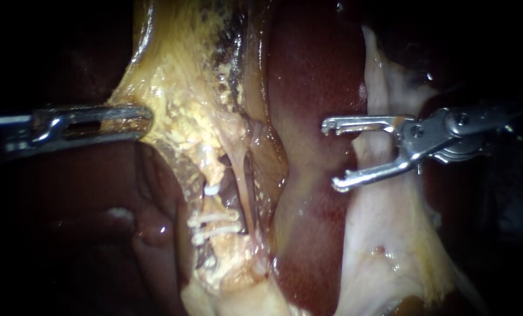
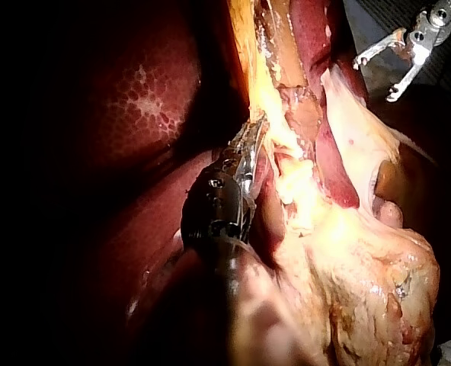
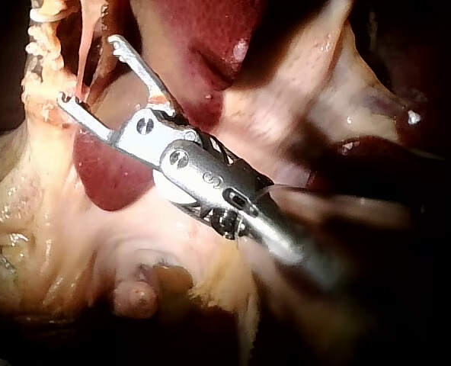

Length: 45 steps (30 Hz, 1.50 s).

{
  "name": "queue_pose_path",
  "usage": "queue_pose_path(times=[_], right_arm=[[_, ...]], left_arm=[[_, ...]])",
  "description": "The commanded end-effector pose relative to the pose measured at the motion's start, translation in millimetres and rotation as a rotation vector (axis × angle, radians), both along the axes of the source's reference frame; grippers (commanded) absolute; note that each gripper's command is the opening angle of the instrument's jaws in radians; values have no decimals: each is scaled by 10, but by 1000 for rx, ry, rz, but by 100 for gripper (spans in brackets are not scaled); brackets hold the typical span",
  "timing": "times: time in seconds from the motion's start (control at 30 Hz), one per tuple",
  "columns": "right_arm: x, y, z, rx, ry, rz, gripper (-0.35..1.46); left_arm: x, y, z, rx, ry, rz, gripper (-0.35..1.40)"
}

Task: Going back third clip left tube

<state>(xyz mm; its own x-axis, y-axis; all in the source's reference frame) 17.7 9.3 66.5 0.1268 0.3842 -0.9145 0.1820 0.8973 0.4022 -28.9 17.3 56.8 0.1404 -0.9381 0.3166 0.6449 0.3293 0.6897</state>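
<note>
Hand of my right instrument (image 1: 332, 155) is gaping wide and carrying nothing, hanging over the liver (image 1: 308, 88) with its tips aiming toward 9 o'clock. Well apart from it, at about 8 o'clock, the left tube (image 1: 209, 205) is lying in the opened bed, running roughly 12 to 6. Three white clips (image 1: 214, 219) are sitting across it: two close together low down and a single clip (image 1: 212, 189) just above, each with its long axis near 9 to 3. I am judging the clipping done; taking this empty hand clear toward 3 o'clock is what is left. Far out at 9 o'clock, my left instrument (image 1: 144, 120) is clamping its hand on the yellow fatty tissue (image 1: 179, 99).
</note>
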Motion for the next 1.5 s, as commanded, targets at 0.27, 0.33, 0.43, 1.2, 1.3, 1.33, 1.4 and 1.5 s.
queue_pose_path(times=[0.27, 0.33, 0.43, 1.2, 1.3, 1.33, 1.4, 1.5], right_arm=[[12, -12, 6, -29, 28, -3, 60], [16, -14, 9, -30, 31, -2, 60], [21, -19, 14, -32, 35, -3, 60], [20, -21, 19, -34, 35, -3, 60], [19, -21, 19, -34, 35, -3, 60], [19, -21, 19, -34, 35, -4, 60], [19, -21, 19, -34, 35, -4, 60], [19, -20, 18, -34, 35, -4, 60]], left_arm=[[-1, -1, 4, 4, -1, -4, -35], [-1, -1, 5, 3, -1, -4, -35], [-2, -2, 8, 2, 0, -5, -35], [-46, -7, 80, 49, -9, 6, -35], [-58, -9, 85, 54, -10, 13, -35], [-60, -10, 86, 54, -12, 15, -35], [-63, -12, 87, 57, -10, 19, -35], [-63, -12, 88, 57, -10, 20, -35]])
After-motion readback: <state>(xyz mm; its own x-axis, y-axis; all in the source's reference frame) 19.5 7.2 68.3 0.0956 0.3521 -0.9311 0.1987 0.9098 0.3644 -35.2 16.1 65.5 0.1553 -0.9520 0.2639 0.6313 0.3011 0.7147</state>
